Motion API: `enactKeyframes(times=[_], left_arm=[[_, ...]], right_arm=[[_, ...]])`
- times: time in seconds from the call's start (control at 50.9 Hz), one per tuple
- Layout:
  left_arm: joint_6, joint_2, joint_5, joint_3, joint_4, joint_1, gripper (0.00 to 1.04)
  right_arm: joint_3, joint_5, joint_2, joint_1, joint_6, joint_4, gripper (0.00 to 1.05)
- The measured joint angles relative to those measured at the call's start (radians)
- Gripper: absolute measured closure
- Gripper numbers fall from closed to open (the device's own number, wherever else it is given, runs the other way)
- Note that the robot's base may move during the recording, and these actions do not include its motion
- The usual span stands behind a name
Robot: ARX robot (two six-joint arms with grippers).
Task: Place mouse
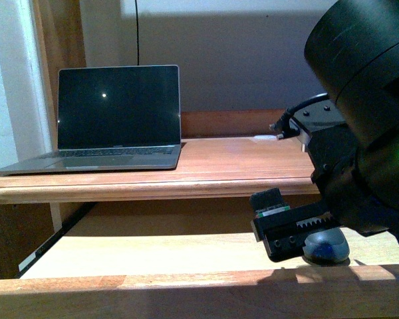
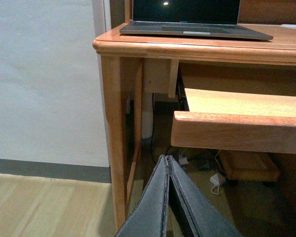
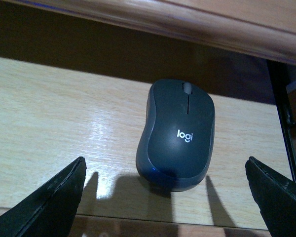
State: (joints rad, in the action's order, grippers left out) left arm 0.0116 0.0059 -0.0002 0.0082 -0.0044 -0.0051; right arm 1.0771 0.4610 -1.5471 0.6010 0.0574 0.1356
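Down low, the right gripper (image 3: 165, 165) stands wide, its jaws well out to either side of the mouse (image 3: 180, 136) and touching neither flank. That mouse, dark grey with a white "logi" mark on its back and a scroll wheel at the far end, lies flat on the pull-out shelf (image 1: 153, 249), toward its right side and just under the front edge of the desk top (image 1: 239, 163). Pale, light-grained wood makes up the shelf, which shows a glossy patch of reflected light beside the mouse; its front lip is a redder, rounded rail. Above it the desk top is the same reddish wood, with a low back board. An open laptop (image 1: 116, 119) sits on the left part of the desk, its screen dark save for one small bright dot. A small white object (image 1: 266, 137) lies further right near the back board. Behind is a plain grey wall (image 1: 239, 53) with a thin black cable running down it.

Bulky and black, the right arm fills the right side of the front view, bent downward to the shelf, a green light glowing on its body. Off the desk's left corner, the left gripper (image 2: 166, 160) hangs low with its jaws pressed together on nothing, over a pale wooden floor (image 2: 39, 207) and beside a white wall (image 2: 39, 74) with a grey skirting
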Motion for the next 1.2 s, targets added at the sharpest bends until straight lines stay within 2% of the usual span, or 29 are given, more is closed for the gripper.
enactKeyframes(times=[0.236,0.334,0.492,0.59,0.806,0.885,0.963,1.199], left_arm=[[0.000,0.000,0.000,0.000,0.000,0.000,1.01],[0.000,0.000,0.000,0.000,0.000,0.000,0.86],[0.000,0.000,0.000,0.000,0.000,0.000,0.66],[0.000,0.000,0.000,0.000,0.000,0.000,0.49],[0.000,0.000,0.000,0.000,0.000,0.000,0.22],[-0.001,0.000,0.000,0.000,0.000,0.000,0.06],[-0.002,0.000,0.000,0.000,0.000,0.000,0.09],[-0.002,0.000,0.000,0.000,0.000,0.000,0.08]], right_arm=[[0.080,0.034,-0.074,0.002,0.066,0.048,0.07],[0.103,0.041,-0.099,0.004,0.080,0.055,0.07],[0.122,0.050,-0.142,0.005,0.087,0.069,0.07],[0.140,0.061,-0.177,0.005,0.091,0.078,0.07],[0.184,0.066,-0.224,-0.006,0.107,0.094,0.07],[0.200,0.061,-0.242,-0.016,0.109,0.095,0.07],[0.203,0.051,-0.251,-0.023,0.111,0.094,0.09],[0.202,0.026,-0.253,-0.051,0.112,0.070,0.40]])
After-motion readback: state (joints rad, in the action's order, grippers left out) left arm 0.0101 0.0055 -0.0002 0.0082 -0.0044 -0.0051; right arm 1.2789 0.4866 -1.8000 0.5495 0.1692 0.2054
